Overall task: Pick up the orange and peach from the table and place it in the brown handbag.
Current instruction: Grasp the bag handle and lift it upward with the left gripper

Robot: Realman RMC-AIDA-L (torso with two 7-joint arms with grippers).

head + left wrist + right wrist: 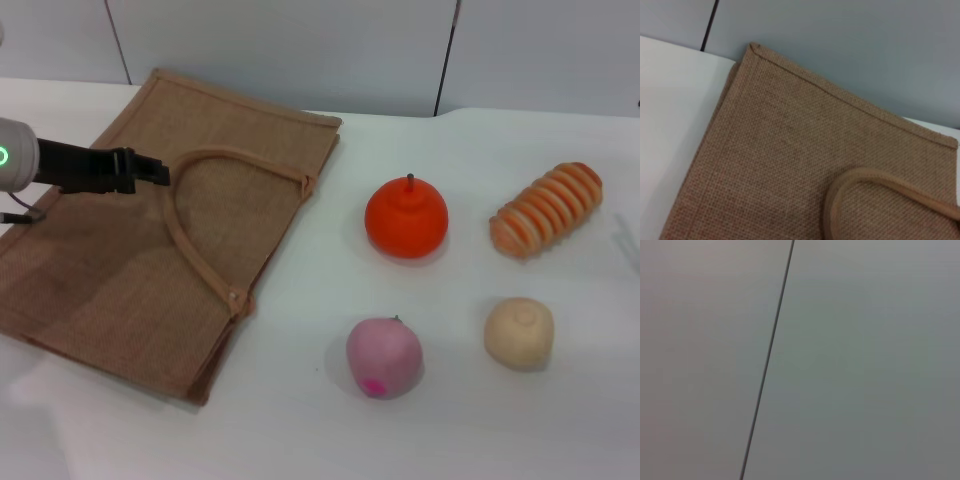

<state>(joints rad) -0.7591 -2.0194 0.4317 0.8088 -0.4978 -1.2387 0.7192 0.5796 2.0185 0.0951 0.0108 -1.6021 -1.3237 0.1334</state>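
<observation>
The brown handbag point(150, 220) lies flat by the worktop's left edge. Over it hangs the left gripper point(160, 171), fingers part open. Mid-worktop sits the orange point(406, 218); the peach point(384, 357) nearer the front edge.

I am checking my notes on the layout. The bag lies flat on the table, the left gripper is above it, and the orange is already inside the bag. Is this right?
One detail is wrong: the orange is not inside the bag. It sits on the table beside the bag, as the head view shows. The bag does lie flat, and the left gripper is above it.
</observation>
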